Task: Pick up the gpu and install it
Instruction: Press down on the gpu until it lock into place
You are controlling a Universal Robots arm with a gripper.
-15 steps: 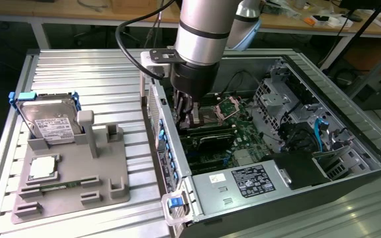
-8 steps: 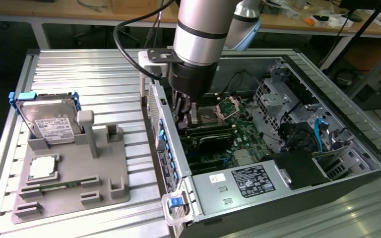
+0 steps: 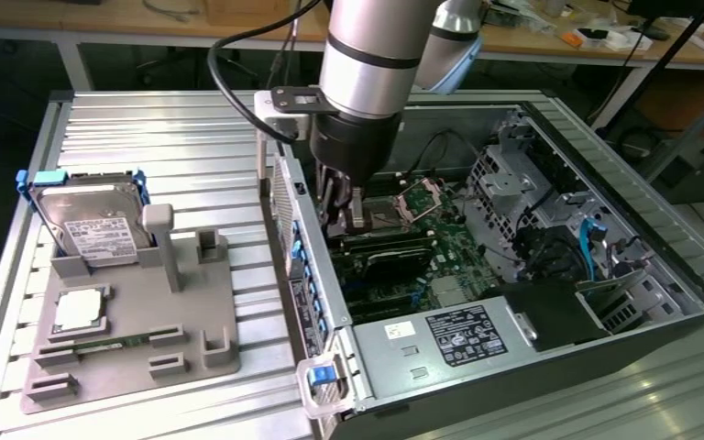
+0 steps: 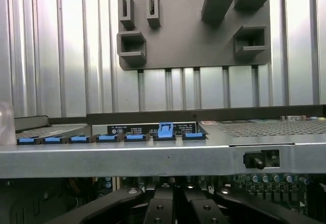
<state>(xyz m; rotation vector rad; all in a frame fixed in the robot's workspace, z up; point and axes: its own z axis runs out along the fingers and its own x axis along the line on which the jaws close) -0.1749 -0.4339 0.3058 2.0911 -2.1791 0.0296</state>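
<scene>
Arm is reaching down into the open PC case (image 3: 645, 275), which lies on its side on the ribbed metal desk (image 3: 169, 137). The claw (image 3: 342, 203) sits low inside the case, just above the motherboard (image 3: 450, 243) near the CPU socket (image 3: 420, 194) and right beside the rear wall with the blue slot clips (image 3: 313, 284). In the exterior view its fingers (image 3: 355, 211) look drawn close together around a dark flat piece, but whether that is the gpu (image 3: 383, 257) can't be told; a dark card-shaped board lies in the slot area directly under the claw, next to the case's rear wall, and that looks like the gpu, seated or nearly seated. In the wrist view the dark fingers (image 4: 168, 208) converge near the middle, tips touching or nearly so, with the case's rear edge (image 4: 153, 155) across the picture and the row of blue clips (image 4: 107, 138) on it; one clip (image 4: 165, 130) stands raised above the rest. Past the edge, the grey parts holder (image 4: 193, 35) lies on the desk. In the exterior view that grey holder (image 3: 181, 312) is at the exterior view's left of the case, carrying the silver hard drive in a blue frame (image 3: 89, 215) propped upright, a silvery square chip (image 3: 77, 310), and a thin green memory stick (image 3: 107, 344). The power supply (image 3: 450, 339) with its label sits at the near end of the case
</scene>
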